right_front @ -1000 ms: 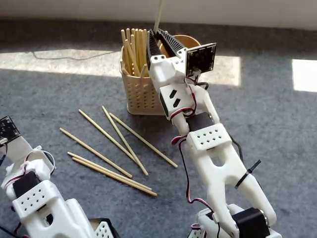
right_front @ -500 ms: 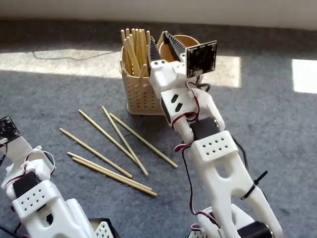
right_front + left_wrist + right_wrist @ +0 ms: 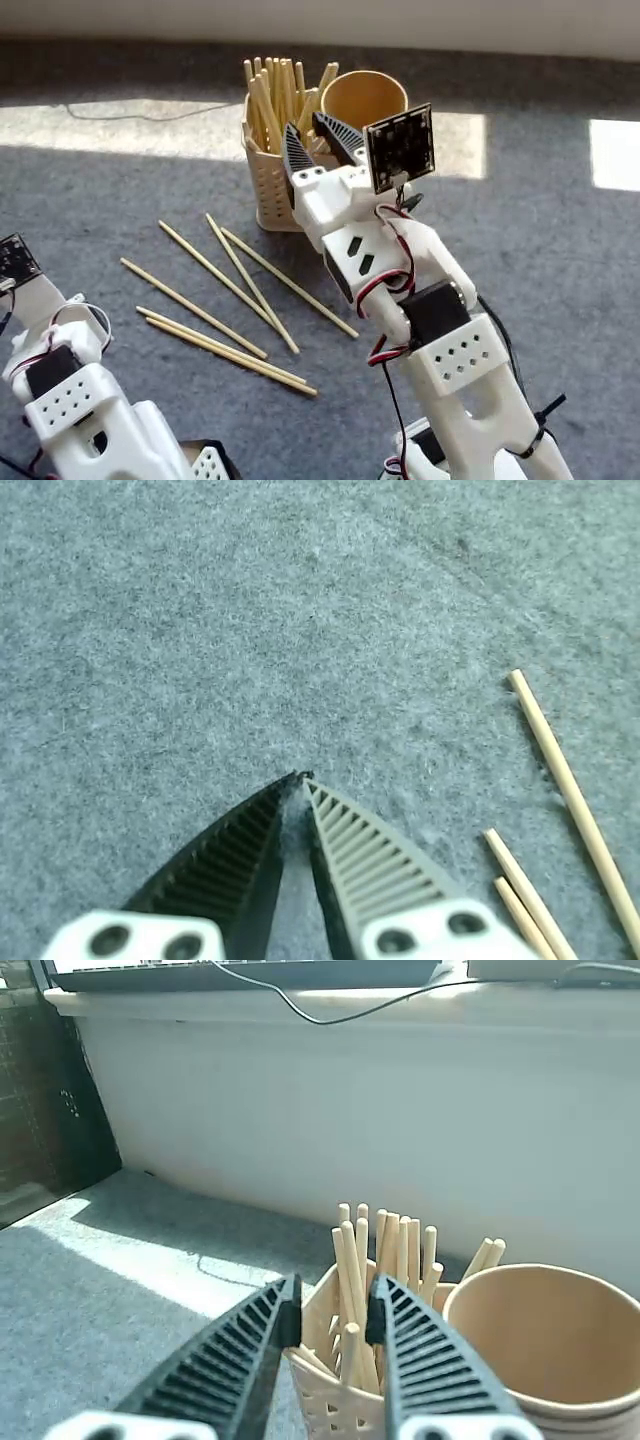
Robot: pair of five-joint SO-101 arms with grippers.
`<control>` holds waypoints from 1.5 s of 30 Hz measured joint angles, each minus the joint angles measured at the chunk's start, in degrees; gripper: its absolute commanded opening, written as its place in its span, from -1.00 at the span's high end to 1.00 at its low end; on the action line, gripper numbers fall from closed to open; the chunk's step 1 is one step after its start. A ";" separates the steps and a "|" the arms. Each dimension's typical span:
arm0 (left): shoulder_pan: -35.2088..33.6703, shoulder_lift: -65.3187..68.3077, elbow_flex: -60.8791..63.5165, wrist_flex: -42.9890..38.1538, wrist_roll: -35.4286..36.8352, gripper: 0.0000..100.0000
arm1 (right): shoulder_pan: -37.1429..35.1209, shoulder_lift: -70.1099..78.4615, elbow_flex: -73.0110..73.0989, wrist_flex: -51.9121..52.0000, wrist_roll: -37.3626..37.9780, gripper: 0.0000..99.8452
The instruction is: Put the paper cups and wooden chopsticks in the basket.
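A cream slotted basket (image 3: 268, 185) stands at the far side of the grey carpet, holding several wooden chopsticks (image 3: 272, 92) and a tan paper cup (image 3: 363, 96). My right gripper (image 3: 305, 124) hovers open just on the near side of the basket rim, with nothing between its fingers. In the right wrist view the right gripper (image 3: 332, 1310) frames the basket (image 3: 335, 1405), the upright chopsticks (image 3: 388, 1250) and the cup (image 3: 545, 1335). Several loose chopsticks (image 3: 232, 292) lie on the carpet. My left gripper (image 3: 302, 777) is shut, empty, low over bare carpet beside chopstick ends (image 3: 572, 790).
The left arm (image 3: 60, 385) sits at the near left corner, apart from the loose chopsticks. A pale wall (image 3: 400, 1110) runs behind the basket, with a cable (image 3: 120, 113) trailing on the sunlit carpet at the far left.
The right gripper held a chopstick upright over the basket, then opened and let it drop in. It has since drawn back toward the near side. The left arm stayed still.
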 measured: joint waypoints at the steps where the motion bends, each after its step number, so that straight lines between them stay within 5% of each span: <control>1: 0.00 0.00 0.00 0.00 0.00 0.99 | 0.00 -0.44 0.00 1.58 0.00 0.77; 23: 0.00 0.00 0.00 0.00 0.00 0.99 | -13.45 -1.67 -0.70 27.25 0.00 0.77; 45: 0.00 0.00 0.00 0.00 0.00 0.99 | -16.00 6.42 21.27 16.70 3.34 0.77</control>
